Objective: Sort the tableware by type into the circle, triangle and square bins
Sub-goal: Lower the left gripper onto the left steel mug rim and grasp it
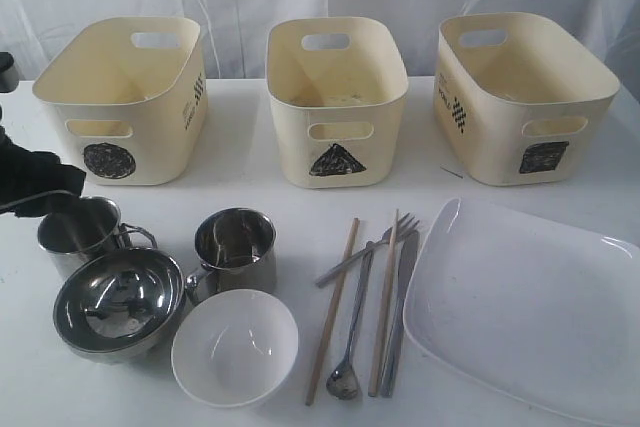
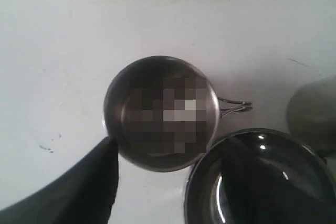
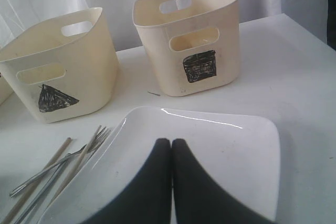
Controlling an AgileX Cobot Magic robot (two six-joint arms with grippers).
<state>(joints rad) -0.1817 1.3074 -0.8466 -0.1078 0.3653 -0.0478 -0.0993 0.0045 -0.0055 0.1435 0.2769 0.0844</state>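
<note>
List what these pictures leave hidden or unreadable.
Left mug floor: left wrist view, a blurred patch covers it.
Left pincer: exterior view, cut off by the left edge.
Square bin floor: exterior view, its front wall hides it.
Steel bowl: left wrist view, cut by the bottom edge.

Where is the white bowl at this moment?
In the exterior view, the white bowl sits front left of centre on the table, right beside the steel bowl on its left, with a steel mug just behind it.
</note>
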